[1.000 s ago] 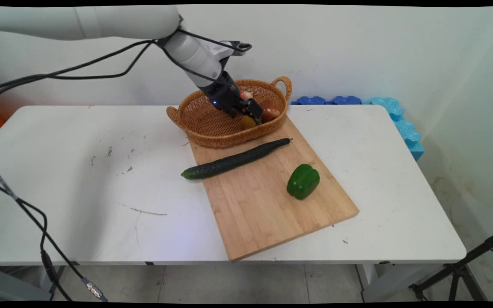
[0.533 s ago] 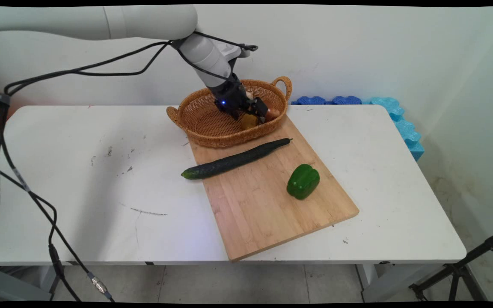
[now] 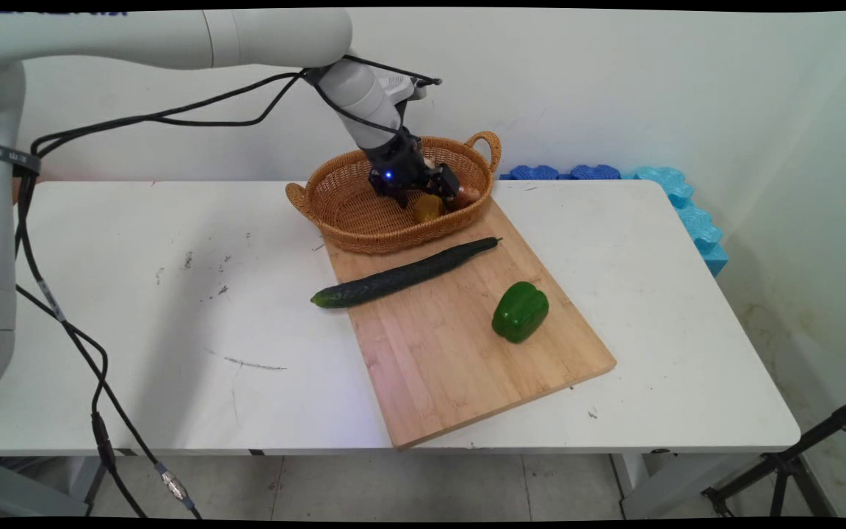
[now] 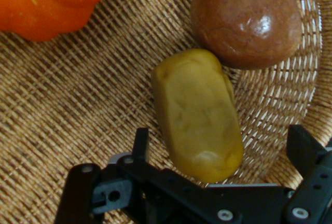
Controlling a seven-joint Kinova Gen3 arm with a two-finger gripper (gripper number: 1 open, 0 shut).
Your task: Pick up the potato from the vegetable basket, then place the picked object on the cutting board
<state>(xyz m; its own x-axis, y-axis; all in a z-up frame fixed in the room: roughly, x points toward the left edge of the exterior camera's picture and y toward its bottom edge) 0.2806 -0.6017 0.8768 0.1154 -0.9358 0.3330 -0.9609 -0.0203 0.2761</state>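
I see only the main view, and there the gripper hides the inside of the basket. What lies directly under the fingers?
Observer: A yellowish oblong vegetable lies on the floor of the basket, between the open fingers of the gripper.
Operator: Does anything touch it?
Observer: Yes, a round brown vegetable seems to rest against its far end.
Operator: Is anything else near?
Observer: An orange vegetable lies apart from both.
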